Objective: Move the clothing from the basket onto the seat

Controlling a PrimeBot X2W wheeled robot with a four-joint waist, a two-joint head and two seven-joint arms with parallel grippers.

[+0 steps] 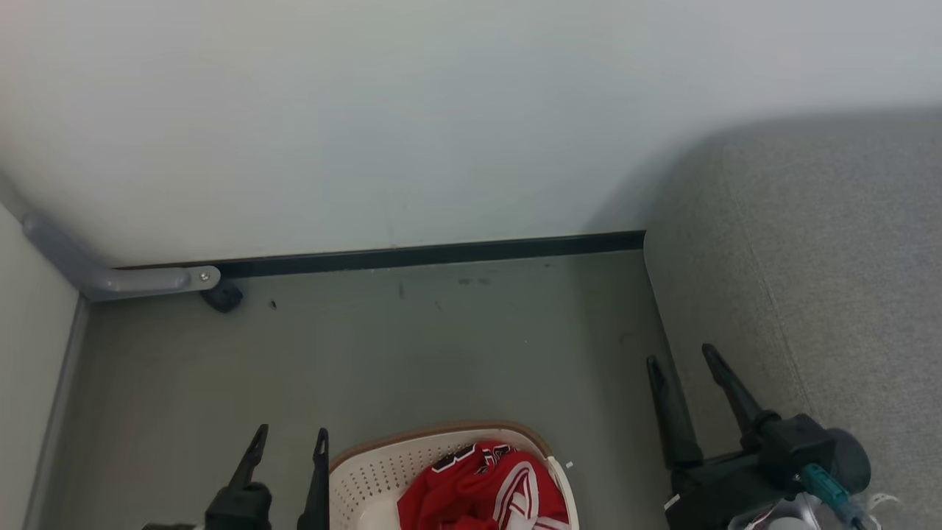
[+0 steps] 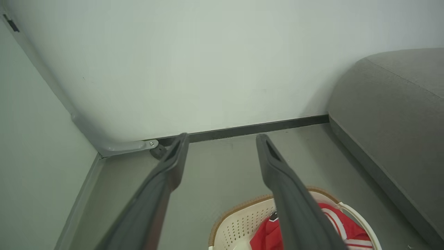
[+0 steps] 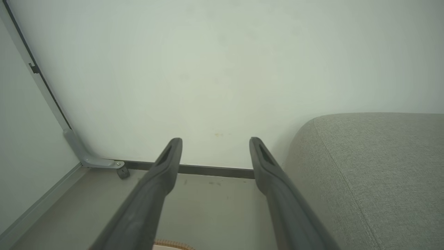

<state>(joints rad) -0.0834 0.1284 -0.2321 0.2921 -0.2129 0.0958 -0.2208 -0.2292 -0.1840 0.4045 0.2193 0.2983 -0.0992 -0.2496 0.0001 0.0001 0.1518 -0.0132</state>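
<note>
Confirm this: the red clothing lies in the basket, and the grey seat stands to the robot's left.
Not quite: the seat stands to the robot's right, as the head view shows. The clothing does lie in the basket.

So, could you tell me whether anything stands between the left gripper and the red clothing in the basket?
Nothing visible does. The open left gripper hangs beside the uncovered cream perforated plastic basket, and the soft red-and-white clothing lies exposed inside it.
</note>
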